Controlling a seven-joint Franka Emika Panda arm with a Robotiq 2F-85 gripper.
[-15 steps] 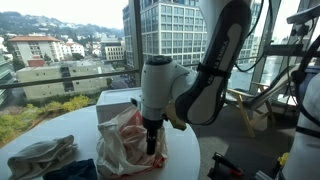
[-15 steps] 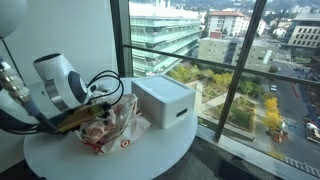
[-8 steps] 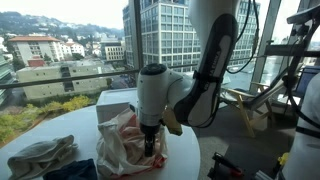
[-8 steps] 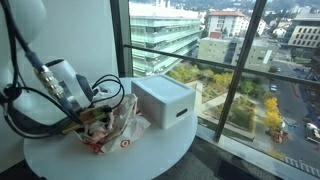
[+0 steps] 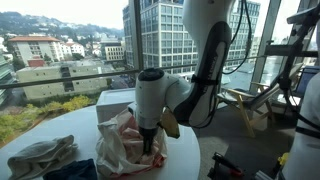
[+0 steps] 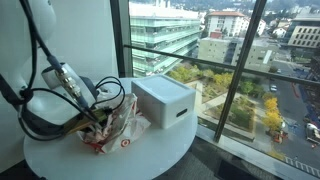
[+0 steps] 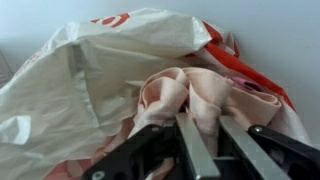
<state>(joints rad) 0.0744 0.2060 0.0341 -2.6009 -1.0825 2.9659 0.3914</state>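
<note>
A white plastic bag point(image 7: 95, 70) with red print lies crumpled on the round white table point(image 5: 70, 125), its mouth open. Inside it sits bunched pale pink cloth point(image 7: 190, 95). In the wrist view my gripper point(image 7: 213, 130) reaches into the bag and its two grey fingers point(image 7: 197, 150) pinch a fold of the pink cloth between them. In both exterior views the gripper point(image 5: 150, 148) points straight down into the bag point(image 5: 125, 145), and the arm covers a small part of the bag point(image 6: 110, 125).
A white box point(image 6: 165, 100) stands next to the bag near the window. A light cloth bundle point(image 5: 40, 155) and a dark item point(image 5: 75, 170) lie at the table's near edge. Black cables point(image 6: 100, 92) trail over the table. Windows and a plain solid wall stand beside the table.
The jaws have closed in on the pink cloth. The arm has sunk slightly lower into the bag and its upper links have shifted.
</note>
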